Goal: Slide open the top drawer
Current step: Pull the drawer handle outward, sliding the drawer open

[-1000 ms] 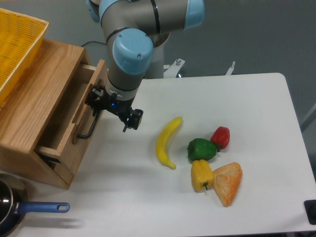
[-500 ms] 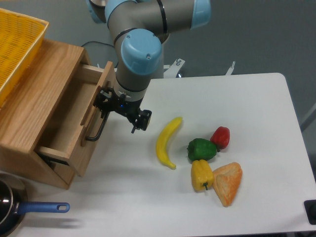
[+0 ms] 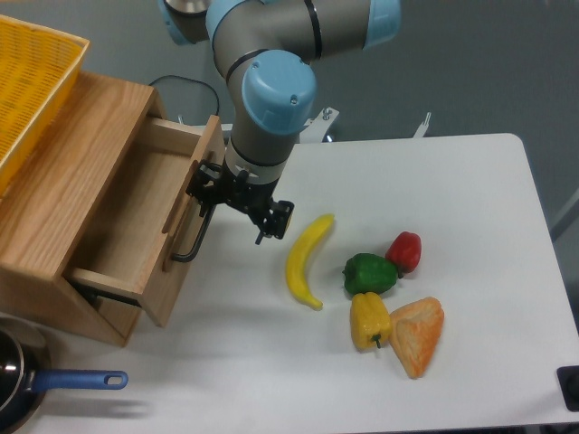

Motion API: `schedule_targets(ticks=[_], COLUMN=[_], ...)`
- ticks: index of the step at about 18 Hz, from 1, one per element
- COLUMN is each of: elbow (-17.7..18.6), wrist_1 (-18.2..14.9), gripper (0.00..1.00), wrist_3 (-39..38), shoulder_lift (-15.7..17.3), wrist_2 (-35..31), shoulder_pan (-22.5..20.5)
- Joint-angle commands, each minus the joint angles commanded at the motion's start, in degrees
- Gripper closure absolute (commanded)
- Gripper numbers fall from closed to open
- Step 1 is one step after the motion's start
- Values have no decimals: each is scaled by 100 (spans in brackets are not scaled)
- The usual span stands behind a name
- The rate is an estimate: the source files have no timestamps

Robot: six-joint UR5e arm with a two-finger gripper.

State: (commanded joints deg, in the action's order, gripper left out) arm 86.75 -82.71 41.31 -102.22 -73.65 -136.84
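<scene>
oak drawer coming out, pull in progress

light oak marks the top drawer [image 3: 136,231], which sits in the wooden cabinet [image 3: 54,190] at the left edge of the counter [image 3: 434,181], pulled well out so its bare inside shows. the gripper [image 3: 210,185] is at the upper end of the long black bar handle [image 3: 192,237] on the front panel, and the fingers appear hooked or clamped on that bar, though whether they truly pinch it i cannot tell from this view.

to do this step well, i would judge the pull should run straight along the drawer's slides, toward the counter's middle, with no sideways drag, since gripping the handle near one end could twist the front and jam it. the banana [image 3: 306,260] lies near the gripper's path, so the travel should end before reaching it. the drawer looks only partly open, so keep pulling, then ease off rather than yank at the stop.

compared with a second ago, the drawer front has come further out from the cabinet and the arm has moved with it toward the banana; the fruit cluster has not shifted
</scene>
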Motion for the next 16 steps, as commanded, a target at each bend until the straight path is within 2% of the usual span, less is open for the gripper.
schedule_targets(ticks=[16], elbow=[9], wrist_1=[-9], gripper=[0], wrist_3=[431], shoulder_lift=[0], wrist_2=[-9], shoulder_pan=[-264])
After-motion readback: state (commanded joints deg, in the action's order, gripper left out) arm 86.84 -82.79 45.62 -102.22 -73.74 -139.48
